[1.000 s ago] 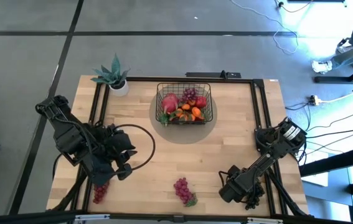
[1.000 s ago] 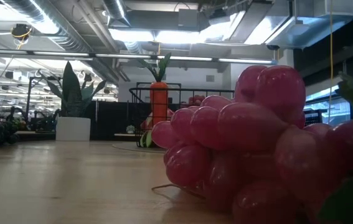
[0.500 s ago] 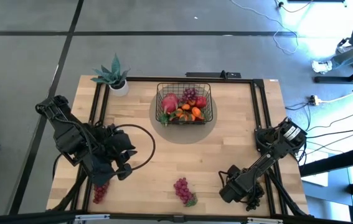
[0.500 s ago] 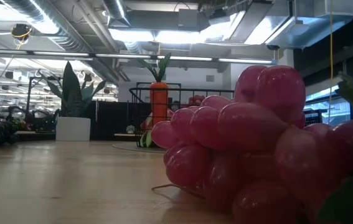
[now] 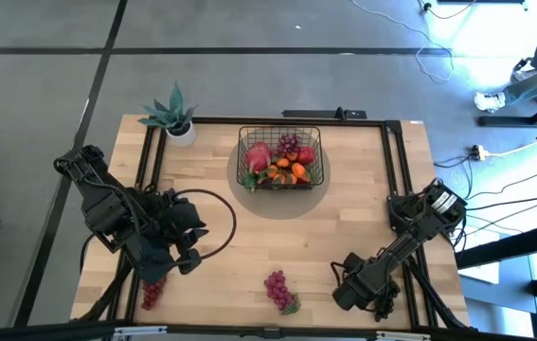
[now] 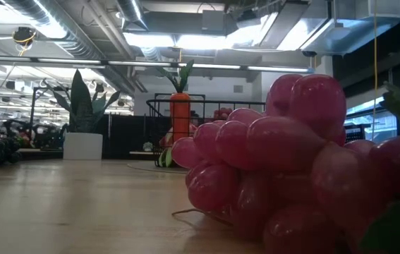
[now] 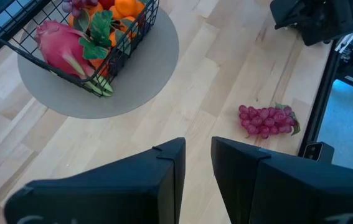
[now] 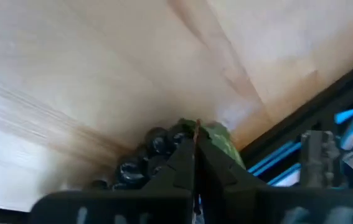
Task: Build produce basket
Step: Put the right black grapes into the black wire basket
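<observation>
At the upper left of the high view, one spiky green potted plant (image 5: 175,116) in a white pot stands on the wooden table (image 5: 363,208). Below it, at lower left, the left gripper (image 5: 185,248) hovers over the table edge; its wrist view shows the two fingers (image 7: 167,171) a narrow gap apart, with nothing between them. Just below that gripper lies one red grape bunch (image 5: 152,293), at the table's left rim.

Upper centre holds the one black wire basket (image 5: 281,157), standing on a round grey mat (image 7: 139,74). Inside it I count one pink-red dragon fruit with green-tipped scales, one purple grape bunch (image 5: 290,144) and a cluster of small oranges (image 5: 291,172) — their number cannot be told. An upright carrot (image 6: 179,113) shows in the basket in the low view.

Bottom centre, one pink grape bunch (image 5: 278,289) lies alone on the wood, well apart from the basket; it fills the right half of the low view.

Lower right, the right gripper (image 5: 355,282) is down at the table's edge — its fingers (image 8: 185,158) pressed together at the stem end of one dark grape bunch (image 8: 142,158) with a green leaf (image 8: 221,142).
</observation>
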Available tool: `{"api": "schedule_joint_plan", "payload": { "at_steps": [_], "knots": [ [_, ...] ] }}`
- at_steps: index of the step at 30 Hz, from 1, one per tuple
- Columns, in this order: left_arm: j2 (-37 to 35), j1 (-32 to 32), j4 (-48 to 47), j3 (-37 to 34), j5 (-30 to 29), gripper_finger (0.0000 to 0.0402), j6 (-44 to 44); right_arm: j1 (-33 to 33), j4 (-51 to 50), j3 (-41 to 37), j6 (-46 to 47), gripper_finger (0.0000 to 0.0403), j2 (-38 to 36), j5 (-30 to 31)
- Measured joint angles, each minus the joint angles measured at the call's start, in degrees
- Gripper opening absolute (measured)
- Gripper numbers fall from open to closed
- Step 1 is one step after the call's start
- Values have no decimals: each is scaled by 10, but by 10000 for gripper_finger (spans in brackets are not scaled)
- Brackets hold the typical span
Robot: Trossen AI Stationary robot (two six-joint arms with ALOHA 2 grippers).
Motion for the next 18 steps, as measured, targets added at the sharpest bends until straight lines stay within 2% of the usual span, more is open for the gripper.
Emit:
{"api": "schedule_joint_plan", "payload": {
  "at_steps": [18],
  "knots": [
    [0, -1, 0, 0, 0, 66, 7, -32, -197, 145, -34, 0, 0, 103]
  ]
}}
